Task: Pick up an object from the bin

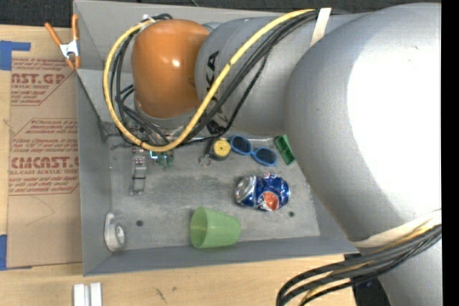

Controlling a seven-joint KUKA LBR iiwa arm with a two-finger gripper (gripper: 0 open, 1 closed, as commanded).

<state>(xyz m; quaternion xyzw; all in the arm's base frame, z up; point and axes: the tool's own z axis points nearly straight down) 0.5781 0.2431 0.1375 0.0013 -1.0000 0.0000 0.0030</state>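
Left-centre of grey bin, under orange wrist cover: gripper, low over bare floor. Open or shut: can't tell; nothing seen in its hold. Nearest items: clear ring, near-left corner; green cup, lying by front wall. Further right: crushed blue can, blue sunglasses. Rec.: centre over one item, clear of walls, before closing.

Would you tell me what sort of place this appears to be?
Probably a robotics lab set up for bin-picking trials. A large arm reaches into a grey metal bin that holds unrelated odds and ends: a green cup, a crushed can and blue sunglasses.
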